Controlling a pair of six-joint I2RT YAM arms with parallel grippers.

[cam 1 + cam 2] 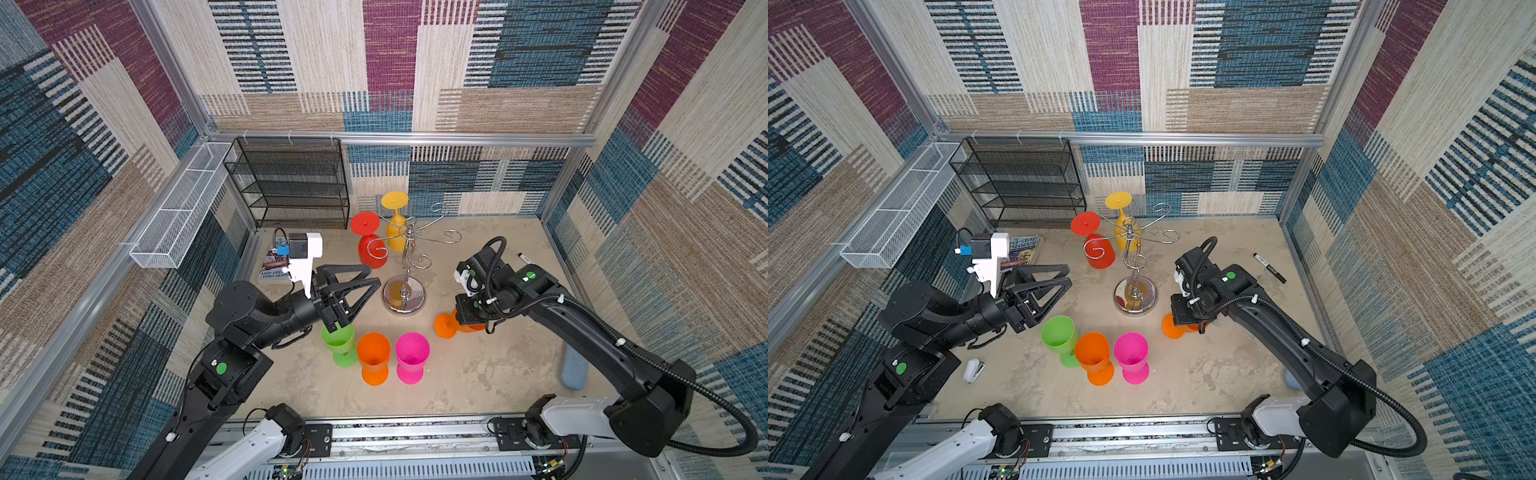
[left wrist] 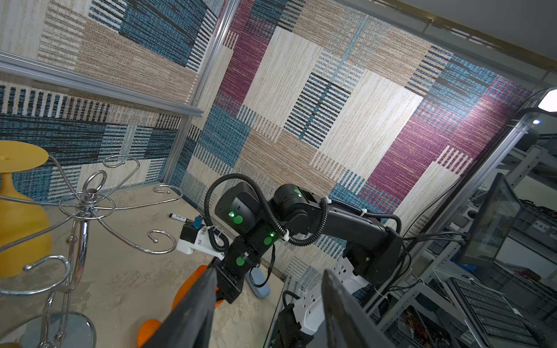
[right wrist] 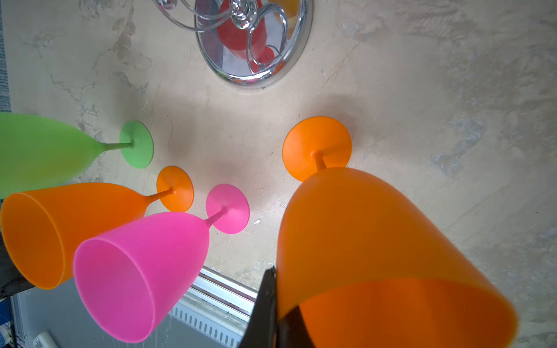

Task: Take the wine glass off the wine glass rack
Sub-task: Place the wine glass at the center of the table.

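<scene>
The chrome wine glass rack (image 1: 409,249) (image 1: 1133,257) stands mid-table on its disc base (image 3: 256,45). A red wine glass (image 1: 371,249) and a yellow wine glass (image 1: 395,232) (image 2: 21,229) hang upside down from its arms. My left gripper (image 1: 372,278) (image 2: 268,274) hovers open just left of the rack, high above the table, with nothing between its fingers. My right gripper (image 1: 467,322) (image 3: 280,301) is shut on the rim of an orange wine glass (image 3: 376,241) (image 1: 446,325), right of the rack base, foot down at the table.
Green (image 1: 340,338), orange (image 1: 373,357) and pink (image 1: 411,355) glasses stand upright at the front. A black mesh shelf (image 1: 291,183) and white wire basket (image 1: 183,208) line the back left. A book (image 1: 276,262), a marker (image 1: 1268,268), and a blue pad (image 1: 575,370) lie around.
</scene>
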